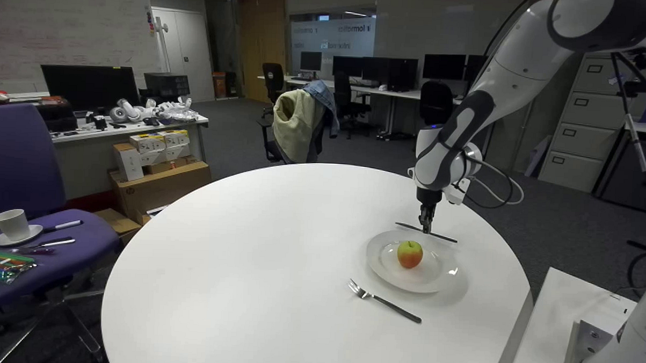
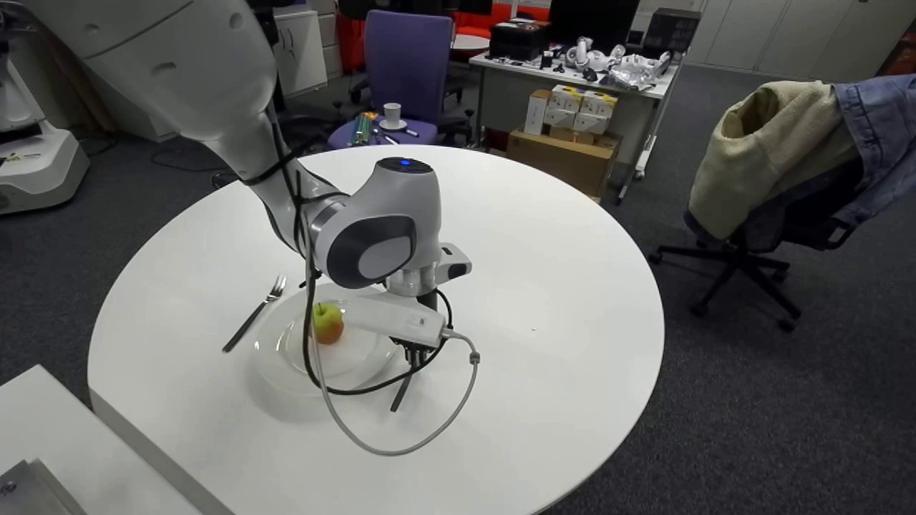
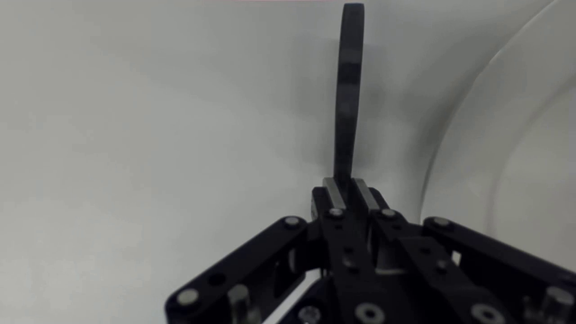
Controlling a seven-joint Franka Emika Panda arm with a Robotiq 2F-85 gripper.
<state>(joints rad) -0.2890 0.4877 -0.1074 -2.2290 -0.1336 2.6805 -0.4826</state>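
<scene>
Dark utensil [image 3: 348, 90] is pinched in your gripper [image 3: 345, 184], fingers closed w/ just its thickness btwn 'em; can't tell if it's off the table [image 1: 234, 253]. In an exterior view, you've got it just past the far edge of the plate [image 1: 416, 282], apple [image 1: 409, 254] on the plate. Fork [image 1: 389, 304] lies near-left; cup [image 1: 12, 225] sits well left on a chair [image 1: 20, 155].

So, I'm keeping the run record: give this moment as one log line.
fingers: shut on dark utensil; plate: beside utensil; apple: on plate; fork: plate's opposite side
</scene>
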